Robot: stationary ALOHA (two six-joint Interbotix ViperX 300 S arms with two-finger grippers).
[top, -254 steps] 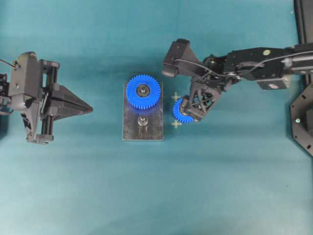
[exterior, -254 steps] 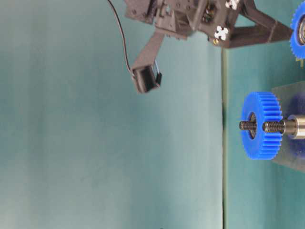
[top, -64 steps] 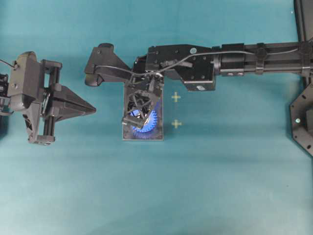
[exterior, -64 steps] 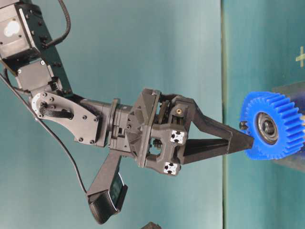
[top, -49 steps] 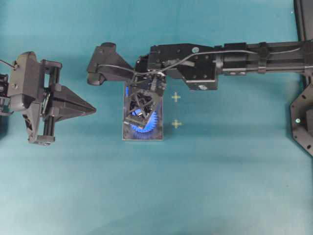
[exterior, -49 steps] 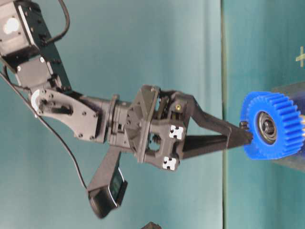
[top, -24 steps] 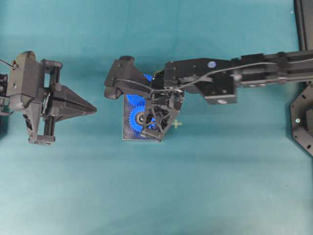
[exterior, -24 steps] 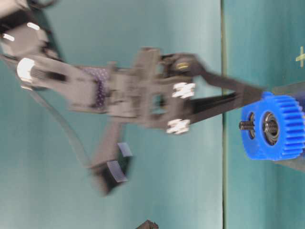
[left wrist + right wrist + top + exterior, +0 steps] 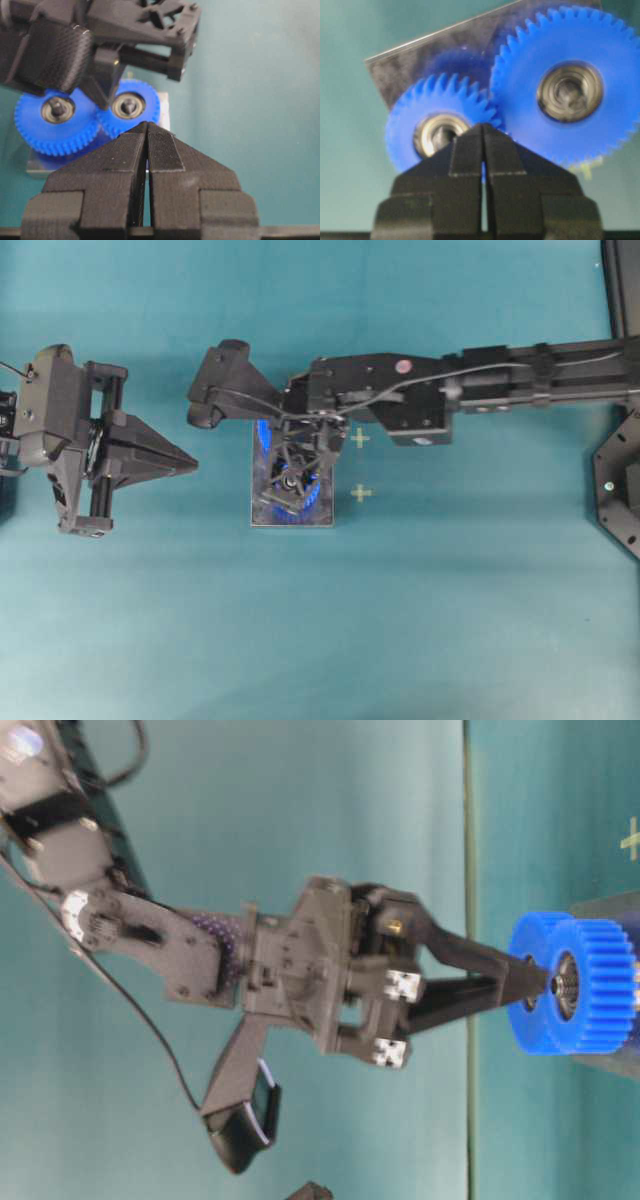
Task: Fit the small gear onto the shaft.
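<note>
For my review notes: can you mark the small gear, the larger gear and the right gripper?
small gear (image 9: 410, 130): right wrist view, on its blue face left of the hub.
larger gear (image 9: 600, 55): right wrist view, on its blue face near the upper right teeth.
right gripper (image 9: 483, 131): right wrist view, where the shut fingertips meet.

The right arm stretches in from the table's right edge, its right gripper (image 9: 290, 483) pinched closed, pointing down. The left gripper (image 9: 185, 462) rests closed near the left edge.

No readable text or labels
</note>
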